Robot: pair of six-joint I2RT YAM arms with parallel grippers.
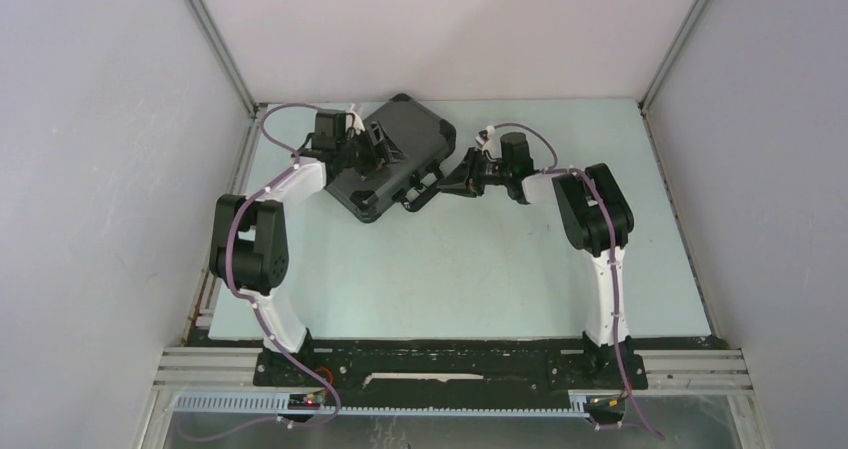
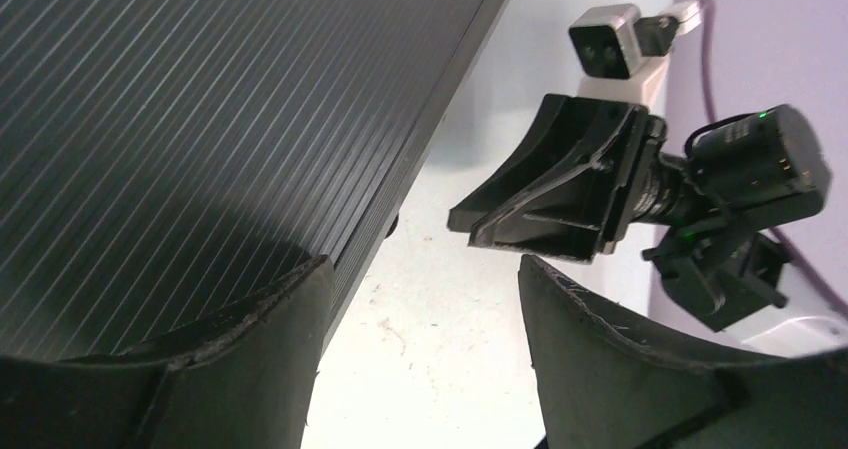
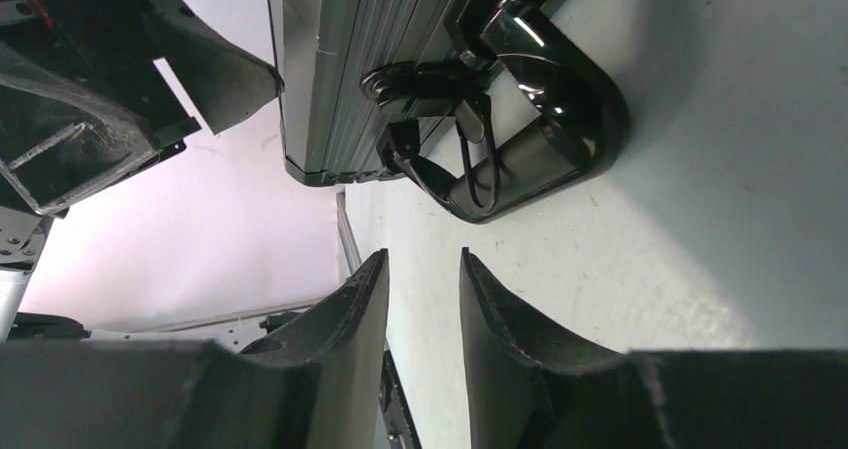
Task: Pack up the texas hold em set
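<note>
The texas hold em set is a black ribbed briefcase (image 1: 400,144), closed and lying flat at the back of the table; chips and cards are hidden. Its glossy handle (image 1: 420,191) points toward the near right. My left gripper (image 1: 372,154) is open at the case's near edge. In the left wrist view one finger (image 2: 250,349) hangs over the ribbed lid (image 2: 200,99) and the other over bare table. My right gripper (image 3: 424,256) stands just short of the handle (image 3: 540,149), jaws a narrow gap apart with nothing between them.
The pale table (image 1: 450,269) is walled by grey panels at the left, back and right. The two grippers face each other closely across the case's handle side; the right gripper (image 2: 540,194) shows large in the left wrist view.
</note>
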